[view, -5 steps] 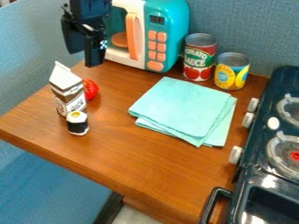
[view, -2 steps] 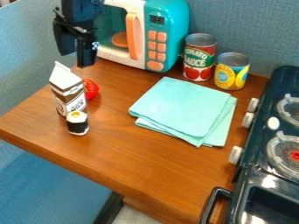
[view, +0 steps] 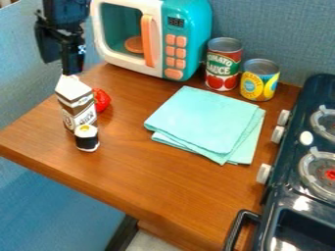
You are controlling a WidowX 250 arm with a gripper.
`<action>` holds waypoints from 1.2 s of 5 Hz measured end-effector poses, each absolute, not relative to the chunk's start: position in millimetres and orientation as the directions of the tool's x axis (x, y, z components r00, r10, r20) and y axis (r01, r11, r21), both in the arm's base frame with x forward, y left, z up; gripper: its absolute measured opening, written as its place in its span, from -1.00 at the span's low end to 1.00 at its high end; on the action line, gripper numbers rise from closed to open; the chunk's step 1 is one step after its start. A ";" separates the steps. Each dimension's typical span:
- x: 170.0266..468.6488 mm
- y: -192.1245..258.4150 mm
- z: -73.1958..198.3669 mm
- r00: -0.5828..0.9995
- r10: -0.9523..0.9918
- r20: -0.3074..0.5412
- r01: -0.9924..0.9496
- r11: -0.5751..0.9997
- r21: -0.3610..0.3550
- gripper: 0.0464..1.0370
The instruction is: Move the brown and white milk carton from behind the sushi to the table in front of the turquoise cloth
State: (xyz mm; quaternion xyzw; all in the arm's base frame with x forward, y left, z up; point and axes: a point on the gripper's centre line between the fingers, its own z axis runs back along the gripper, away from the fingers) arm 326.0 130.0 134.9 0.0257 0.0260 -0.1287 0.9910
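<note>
My black gripper hung at the near left corner of the toy microwave, its fingers parted and nothing held between them. Its tips were just behind the milk carton; I could not tell whether they touched. The carton stood upright, in front of the microwave and to its left, with its gabled top closed and whatever it held hidden. A sushi roll sat against the carton's near side, farther forward from the microwave, and a red strawberry showed just behind the carton, nearer the microwave. Inside the microwave lay a round orange plate. To the microwave's right stood the tomato sauce can, and beyond it the shorter yellow can, both upright, with their tops covered. A folded turquoise cloth lay on the wooden counter in front of the microwave, and the stove was well off to its right.
</note>
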 end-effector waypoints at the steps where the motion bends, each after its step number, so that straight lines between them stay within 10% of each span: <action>1: 323.0 133.8 133.3 0.965 -0.254 -0.071 0.257 0.966 0.037 0.93; 6: 314.6 137.6 115.4 0.967 -0.239 -0.084 0.240 0.971 0.004 0.93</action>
